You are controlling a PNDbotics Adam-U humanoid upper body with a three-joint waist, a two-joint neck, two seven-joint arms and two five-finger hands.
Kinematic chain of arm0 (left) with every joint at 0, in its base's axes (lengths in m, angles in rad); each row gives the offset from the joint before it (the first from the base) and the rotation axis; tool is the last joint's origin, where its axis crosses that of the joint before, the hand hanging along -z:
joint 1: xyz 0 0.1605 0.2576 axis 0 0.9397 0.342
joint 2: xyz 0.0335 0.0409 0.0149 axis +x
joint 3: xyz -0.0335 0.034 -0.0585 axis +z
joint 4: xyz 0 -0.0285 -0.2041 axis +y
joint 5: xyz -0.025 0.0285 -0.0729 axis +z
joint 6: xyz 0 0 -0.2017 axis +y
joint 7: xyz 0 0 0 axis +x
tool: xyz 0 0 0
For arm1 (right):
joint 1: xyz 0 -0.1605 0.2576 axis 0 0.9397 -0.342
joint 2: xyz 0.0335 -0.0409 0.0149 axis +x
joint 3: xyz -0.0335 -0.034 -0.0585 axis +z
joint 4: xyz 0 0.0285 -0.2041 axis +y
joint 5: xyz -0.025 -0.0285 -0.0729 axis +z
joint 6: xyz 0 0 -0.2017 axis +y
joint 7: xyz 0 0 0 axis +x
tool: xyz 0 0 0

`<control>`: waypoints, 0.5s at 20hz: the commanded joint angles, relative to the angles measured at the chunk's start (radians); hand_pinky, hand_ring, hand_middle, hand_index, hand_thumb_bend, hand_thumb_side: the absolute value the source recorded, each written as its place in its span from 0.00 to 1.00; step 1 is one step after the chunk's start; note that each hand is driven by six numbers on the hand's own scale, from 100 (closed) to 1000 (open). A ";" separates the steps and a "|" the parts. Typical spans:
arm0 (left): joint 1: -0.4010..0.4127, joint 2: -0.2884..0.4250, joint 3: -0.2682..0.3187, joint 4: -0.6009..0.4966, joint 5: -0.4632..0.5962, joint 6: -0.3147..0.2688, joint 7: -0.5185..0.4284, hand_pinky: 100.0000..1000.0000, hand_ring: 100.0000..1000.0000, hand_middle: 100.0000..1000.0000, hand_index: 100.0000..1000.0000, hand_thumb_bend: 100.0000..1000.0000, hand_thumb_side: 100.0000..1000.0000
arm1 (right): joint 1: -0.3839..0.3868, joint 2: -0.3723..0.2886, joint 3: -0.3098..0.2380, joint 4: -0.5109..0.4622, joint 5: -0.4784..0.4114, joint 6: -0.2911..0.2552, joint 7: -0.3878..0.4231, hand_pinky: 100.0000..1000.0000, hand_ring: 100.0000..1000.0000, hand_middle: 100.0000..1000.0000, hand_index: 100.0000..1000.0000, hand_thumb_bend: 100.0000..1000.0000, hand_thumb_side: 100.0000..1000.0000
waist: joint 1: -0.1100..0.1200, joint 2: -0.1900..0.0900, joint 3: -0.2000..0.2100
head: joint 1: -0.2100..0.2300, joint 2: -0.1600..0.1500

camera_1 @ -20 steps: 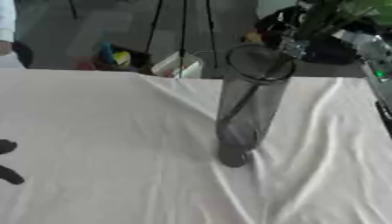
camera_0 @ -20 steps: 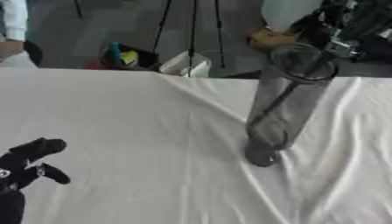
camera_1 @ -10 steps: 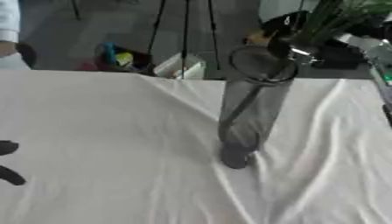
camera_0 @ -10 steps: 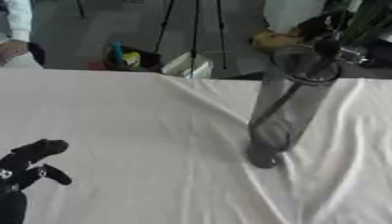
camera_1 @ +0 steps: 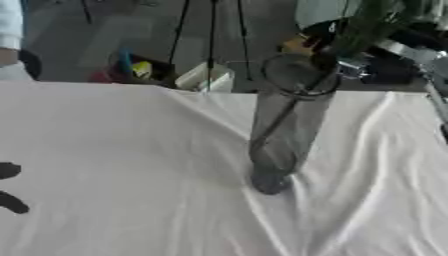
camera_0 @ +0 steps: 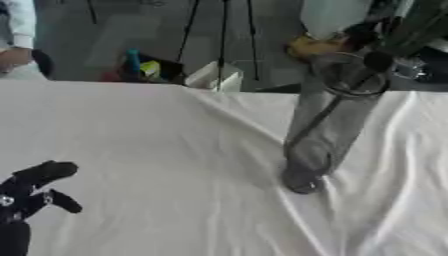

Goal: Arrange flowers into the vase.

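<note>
Tall, smoky-grey transparent glass cylinder vase (camera_0: 325,125) standing upright on the rumpled white tablecloth (camera_0: 175,165), right of centre, base resting among the folds, round rim up near the table's far edge. Inside the glass, one thin dark stem (camera_0: 317,120) running slantwise from the rim down toward the base. Over the rim, at the upper right, the robot's black right hand (camera_1: 337,47) closed around a bunch of dark green leafy flower stems (camera_1: 367,22), lower ends of the bunch just at the vase mouth; blossoms not to be made out, only green foliage rising toward the top edge. Silver and black forearm (camera_1: 398,52) reaching in from the right behind that hand. At the lower left, the black left hand (camera_0: 31,192) held above the cloth, well apart from the vase, fingers relaxed and spread, holding nothing. Beyond the table, on the grey floor, black tripod legs (camera_0: 219,35), a small white box (camera_0: 214,77) and some colourful clutter (camera_0: 140,67).
</note>
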 commanded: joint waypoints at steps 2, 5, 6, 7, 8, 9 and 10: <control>-0.008 0.004 0.000 -0.019 -0.002 0.001 -0.001 0.42 0.78 0.73 0.88 0.00 1.00 | 0.002 -0.044 -0.027 0.001 -0.010 -0.002 -0.006 0.87 0.77 0.77 0.95 0.39 1.00 | 0.005 -0.003 -0.005 | 0.004 -0.015; -0.008 0.004 0.000 -0.019 -0.002 0.001 -0.001 0.42 0.78 0.73 0.88 0.00 1.00 | 0.016 -0.048 -0.038 0.003 -0.015 -0.002 -0.012 0.88 0.77 0.77 0.95 0.39 1.00 | 0.005 -0.002 -0.006 | 0.005 -0.015; -0.008 0.004 0.000 -0.019 -0.003 0.001 0.000 0.42 0.78 0.73 0.88 0.00 1.00 | 0.020 -0.049 -0.041 0.003 -0.017 -0.002 -0.014 0.88 0.77 0.77 0.95 0.39 1.00 | 0.005 -0.002 -0.007 | 0.005 -0.014; -0.008 0.004 0.001 -0.019 -0.003 0.002 0.000 0.42 0.78 0.73 0.88 0.00 1.00 | 0.023 -0.050 -0.044 0.004 -0.020 -0.001 -0.017 0.88 0.77 0.77 0.95 0.39 1.00 | 0.006 -0.002 -0.007 | 0.006 -0.015; -0.008 0.004 0.001 -0.019 -0.003 0.002 0.000 0.42 0.78 0.73 0.88 0.00 1.00 | 0.027 -0.052 -0.046 0.004 -0.021 -0.001 -0.019 0.87 0.77 0.77 0.95 0.40 1.00 | 0.006 -0.002 -0.008 | 0.006 -0.015; -0.008 0.004 0.001 -0.019 -0.003 0.002 0.001 0.42 0.78 0.73 0.88 0.00 1.00 | 0.030 -0.054 -0.048 0.003 -0.023 -0.001 -0.020 0.88 0.77 0.77 0.95 0.40 1.00 | 0.006 -0.003 -0.008 | 0.007 -0.015; -0.008 0.003 0.001 -0.019 -0.003 0.002 0.001 0.42 0.78 0.73 0.88 0.00 1.00 | 0.035 -0.055 -0.050 0.003 -0.024 -0.001 -0.022 0.88 0.77 0.77 0.95 0.40 1.00 | 0.006 -0.003 -0.009 | 0.007 -0.015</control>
